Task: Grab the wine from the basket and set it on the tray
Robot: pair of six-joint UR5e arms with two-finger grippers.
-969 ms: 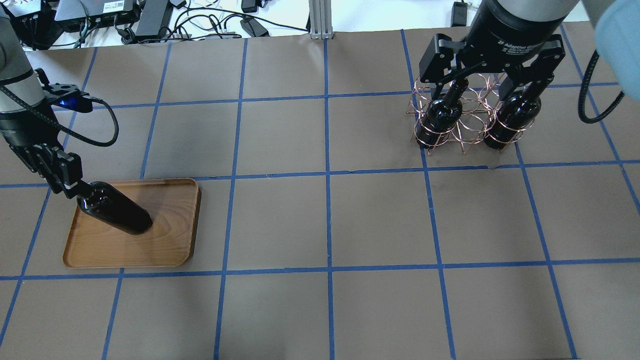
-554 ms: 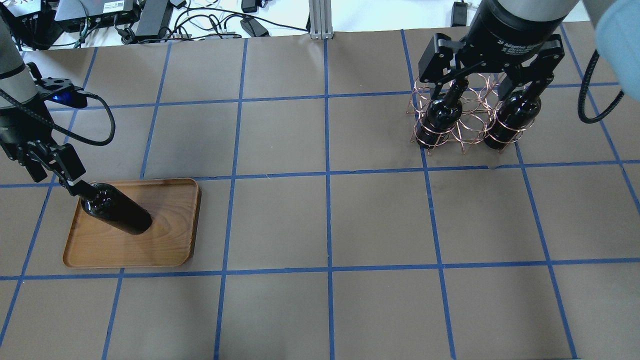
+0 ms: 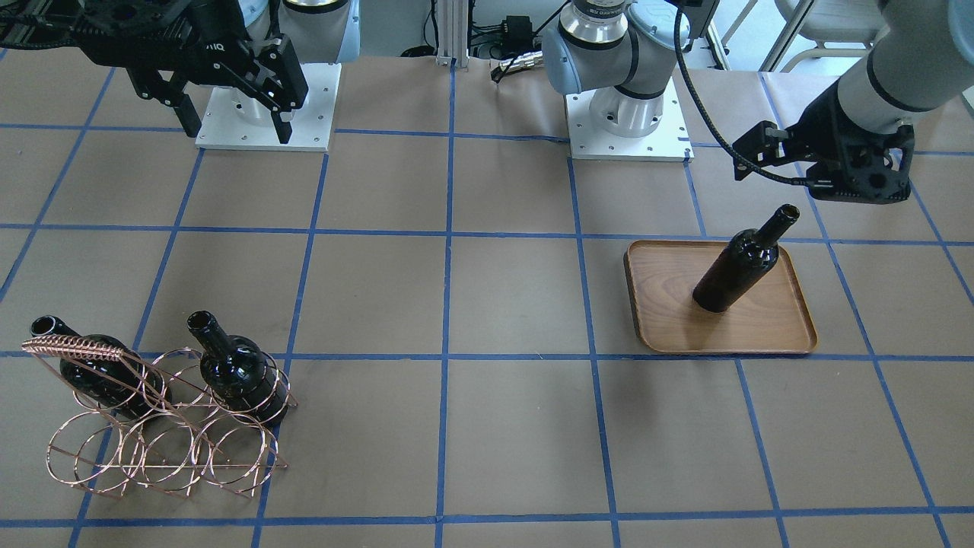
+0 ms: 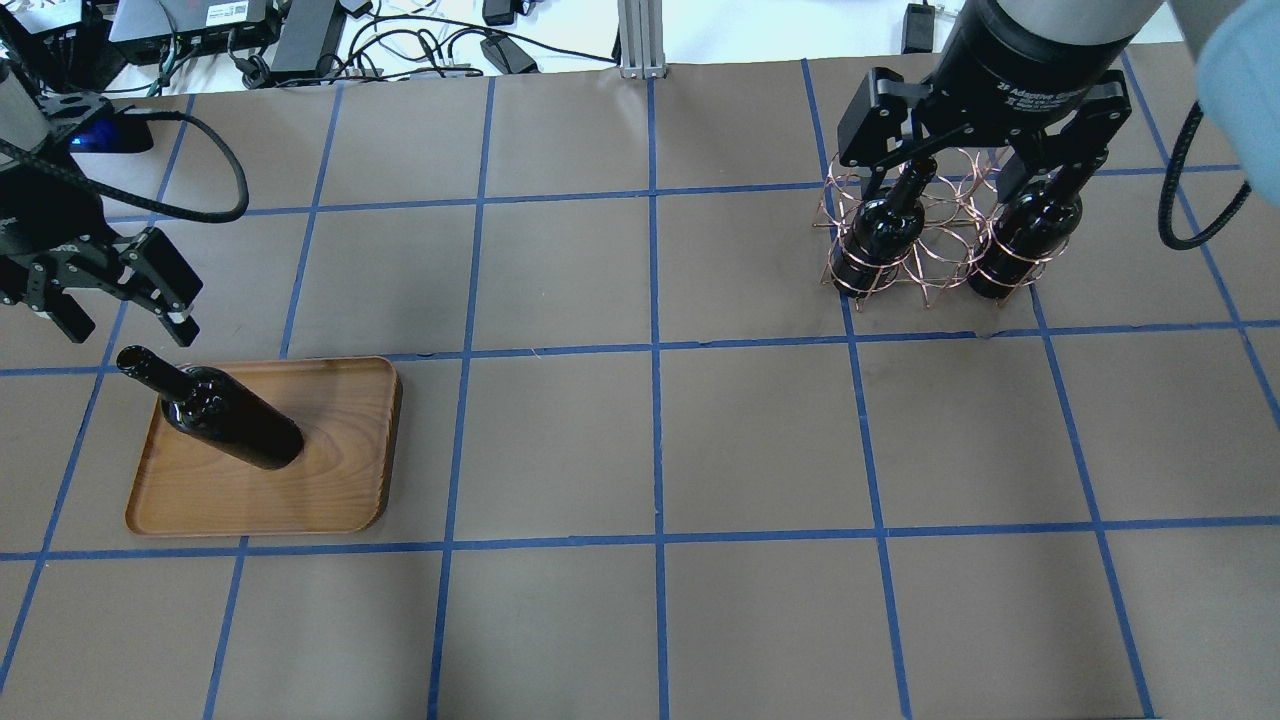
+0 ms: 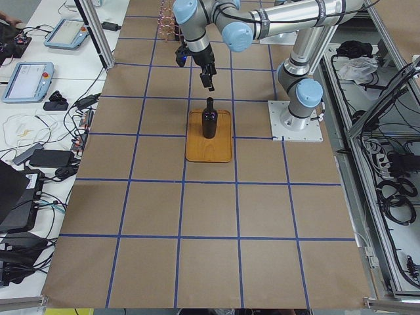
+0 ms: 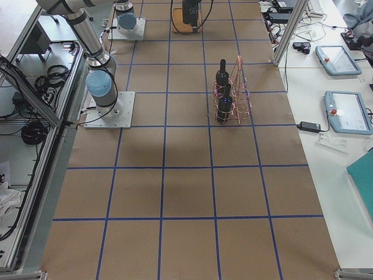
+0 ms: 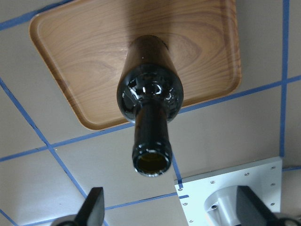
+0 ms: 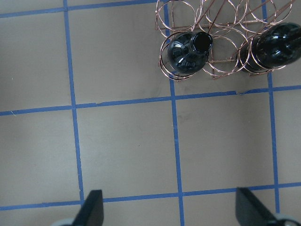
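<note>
One wine bottle (image 4: 235,425) stands upright and free on the wooden tray (image 4: 330,480) at the table's left; it also shows in the front view (image 3: 738,266) and below the left wrist camera (image 7: 149,94). My left gripper (image 4: 125,322) is open and empty, raised above and just behind the bottle's mouth. Two more bottles (image 4: 885,225) (image 4: 1030,235) stand in the copper wire basket (image 4: 925,245) at the far right. My right gripper (image 4: 950,180) is open and empty, hovering high on the near side of the basket, whose bottles (image 8: 188,52) show in the right wrist view.
Blue tape lines grid the brown table. The arm base plates (image 3: 266,106) (image 3: 628,114) sit at the robot's side. Cables and electronics (image 4: 300,30) and an aluminium post (image 4: 640,40) lie beyond the far edge.
My left gripper has let go of the bottle's neck and pulled up and back from it. The bottle stays upright on the tray. The right arm has not moved.
</note>
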